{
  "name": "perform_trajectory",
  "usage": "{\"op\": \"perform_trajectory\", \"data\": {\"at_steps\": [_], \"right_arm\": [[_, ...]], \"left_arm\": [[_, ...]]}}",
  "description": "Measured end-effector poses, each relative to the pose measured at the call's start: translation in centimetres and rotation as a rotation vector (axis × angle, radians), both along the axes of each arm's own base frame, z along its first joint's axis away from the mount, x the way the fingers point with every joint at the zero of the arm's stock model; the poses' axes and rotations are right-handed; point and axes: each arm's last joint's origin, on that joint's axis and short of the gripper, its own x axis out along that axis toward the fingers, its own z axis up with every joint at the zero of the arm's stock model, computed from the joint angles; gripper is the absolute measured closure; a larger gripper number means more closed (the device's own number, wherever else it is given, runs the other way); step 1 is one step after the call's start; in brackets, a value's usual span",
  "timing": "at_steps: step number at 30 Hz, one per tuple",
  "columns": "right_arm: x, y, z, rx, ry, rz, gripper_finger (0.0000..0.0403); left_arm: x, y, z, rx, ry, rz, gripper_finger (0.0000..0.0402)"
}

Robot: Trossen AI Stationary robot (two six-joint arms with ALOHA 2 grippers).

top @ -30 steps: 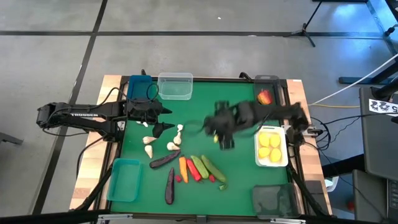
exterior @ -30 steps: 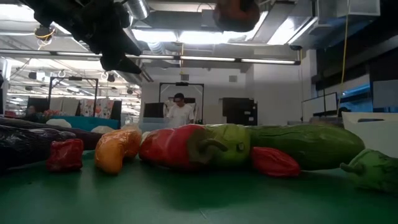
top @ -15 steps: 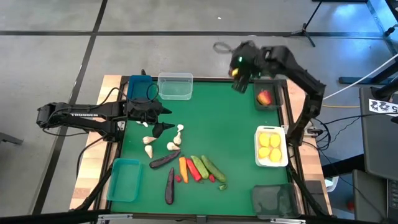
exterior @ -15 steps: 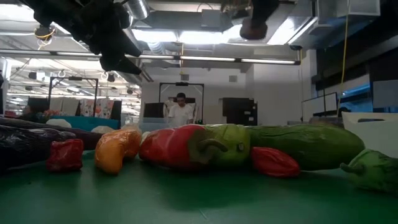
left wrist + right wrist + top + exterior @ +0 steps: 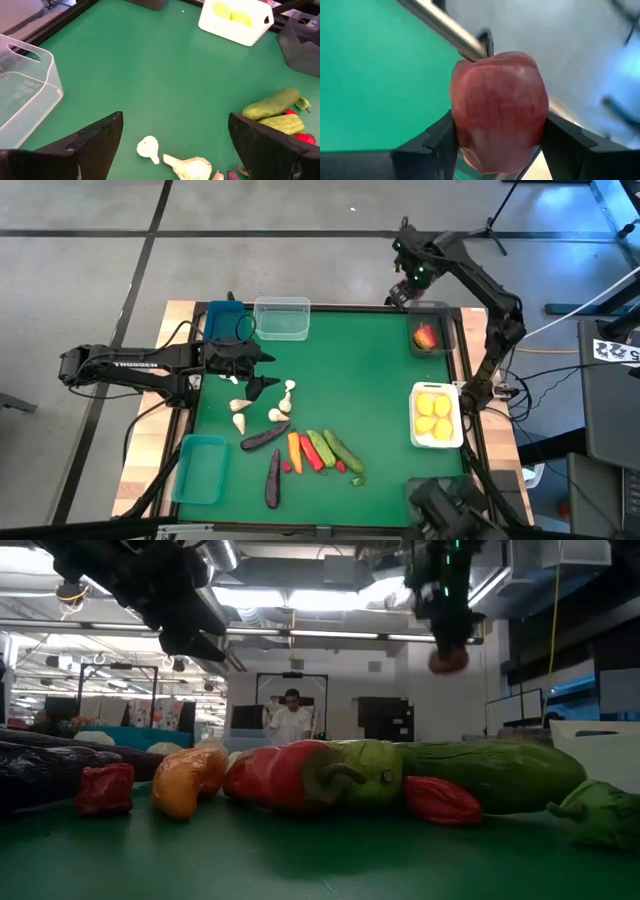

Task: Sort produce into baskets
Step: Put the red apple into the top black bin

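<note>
Overhead | right gripper point(image 5: 405, 288) at frame's top, past table point(image 5: 360, 370) edge | pinching red apple point(image 5: 497, 107) | left gripper point(image 5: 262, 372) spread, centre-left

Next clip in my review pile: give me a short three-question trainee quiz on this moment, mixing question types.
1. True or false: the right end effector is shut on a red apple.
2. Multiple choice: what lies in the white basket? A) garlic B) yellow lemons C) eggplants
3. Short answer: what produce lies on the green mat just beyond the left end effector, and are its fingers open or shut?

Key
1. True; the apple sits clamped between its fingers, raised near the table's far right corner by the dark basket that already holds one apple.
2. B
3. White garlic; open, holding nothing.
</note>
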Motion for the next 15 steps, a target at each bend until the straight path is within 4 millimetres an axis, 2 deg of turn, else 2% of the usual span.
{"op": "perform_trajectory", "data": {"at_steps": [3,8,11,15], "right_arm": [[-0.9,-1.0,-3.7,0.08,0.064,-0.045,0.0177],[-2.5,-1.4,-9.1,0.189,0.145,-0.105,0.0177],[-3.2,-1.4,-11.4,0.216,0.164,-0.124,0.0177],[-4.0,-1.7,-12.8,0.216,0.154,-0.158,0.0177]], "left_arm": [[0.0,0.0,0.0,0.0,0.0,0.0,0.0045],[0.0,0.0,0.0,-0.001,0.0,0.001,0.0045],[0.0,0.0,0.0,0.001,0.0,0.003,0.0045],[0.0,0.1,0.0,0.011,0.001,0.022,0.0045]]}}
